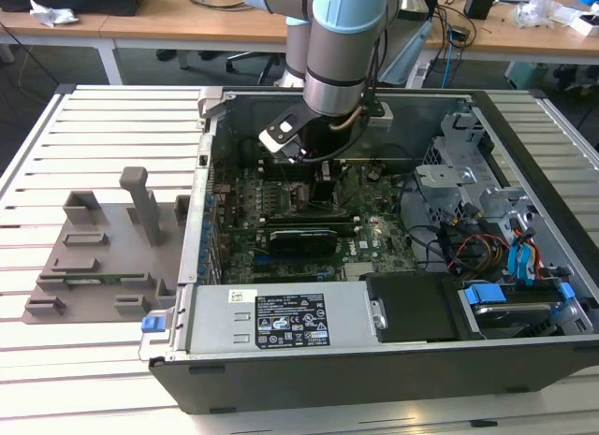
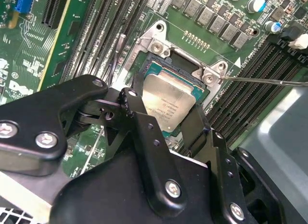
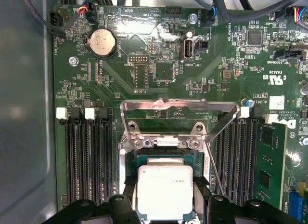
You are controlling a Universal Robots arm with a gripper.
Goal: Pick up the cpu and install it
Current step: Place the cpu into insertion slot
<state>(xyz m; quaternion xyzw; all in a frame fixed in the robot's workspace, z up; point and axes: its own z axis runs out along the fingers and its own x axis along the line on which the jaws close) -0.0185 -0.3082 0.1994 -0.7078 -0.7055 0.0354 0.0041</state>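
The cpu [image 3: 165, 188], a small square chip with a pale silvery top, lies at the open socket [image 3: 163, 159] on the green motherboard [image 3: 159, 70]. My gripper [image 3: 165, 200] straddles it, one black finger beside each of two opposite edges, not yet shut on the chip. In the second wrist view the cpu [image 2: 169, 99] sits between the fingers [image 2: 137, 111] within the socket frame [image 2: 159, 38]. Whether it rests fully seated or hovers just above, I cannot tell. In the exterior view the gripper [image 1: 314, 168] reaches down into the computer case [image 1: 374, 369].
The socket's metal load plate [image 3: 180, 106] stands flipped open, with its thin lever [image 2: 264, 80] beside it. Memory slots [image 3: 89, 156] flank the socket. A long black expansion card [image 1: 301, 239], the power supply [image 1: 281, 318] and drive cages [image 1: 487, 201] crowd the case. A grey fixture [image 1: 103, 248] lies outside.
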